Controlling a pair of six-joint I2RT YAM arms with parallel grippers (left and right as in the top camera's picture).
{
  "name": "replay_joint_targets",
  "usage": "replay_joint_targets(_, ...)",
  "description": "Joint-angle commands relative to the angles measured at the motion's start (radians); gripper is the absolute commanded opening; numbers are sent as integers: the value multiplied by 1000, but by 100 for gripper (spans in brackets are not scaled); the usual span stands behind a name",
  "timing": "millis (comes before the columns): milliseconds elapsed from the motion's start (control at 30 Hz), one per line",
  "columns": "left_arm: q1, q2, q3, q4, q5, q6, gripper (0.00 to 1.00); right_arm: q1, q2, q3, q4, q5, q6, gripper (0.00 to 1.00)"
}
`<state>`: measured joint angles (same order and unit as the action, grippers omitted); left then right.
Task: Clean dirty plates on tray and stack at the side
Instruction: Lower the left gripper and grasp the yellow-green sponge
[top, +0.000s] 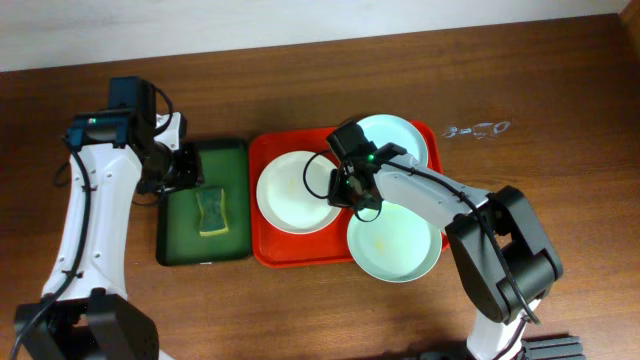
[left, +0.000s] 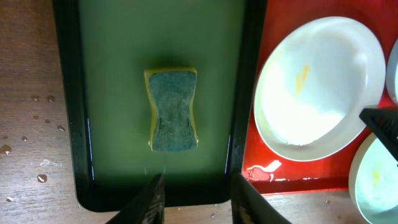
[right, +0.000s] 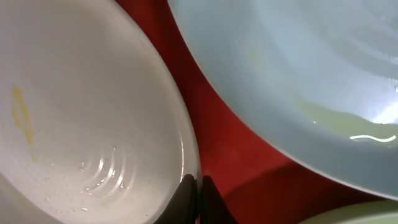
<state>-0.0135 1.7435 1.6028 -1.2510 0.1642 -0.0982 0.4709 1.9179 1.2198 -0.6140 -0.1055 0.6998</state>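
On the red tray (top: 262, 250) lie three plates: a white plate (top: 295, 192) at the left with a yellow smear, a mint plate (top: 400, 140) at the back right, and a mint plate (top: 395, 245) overhanging the front rim. My right gripper (right: 198, 199) is shut on the right rim of the white plate (right: 81, 106), one finger inside the rim and one outside, over the red tray (right: 230, 143). My left gripper (left: 196, 199) hovers open over the green tray (left: 249, 74), holding nothing.
A yellow-and-green sponge (left: 172, 110) lies in the middle of the dark green tray (top: 170, 250), left of the red tray. Water drops (top: 478, 130) sit on the wooden table at the back right. The right arm (top: 430, 190) crosses above the front mint plate.
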Motion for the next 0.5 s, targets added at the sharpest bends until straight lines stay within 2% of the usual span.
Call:
replay_joint_targets(0,-47,31,-21,-6,-59,-6,35,7,2,-6,-19,9,-3,4)
replay_joint_targets(167,-96,119,-65,16,-104,-6,42,7,2,-6,-27,9,-4,4)
replay_joint_targets(467,-96,245,-65,24,-146,-6,42,7,2,-6,-29,9,-11,4)
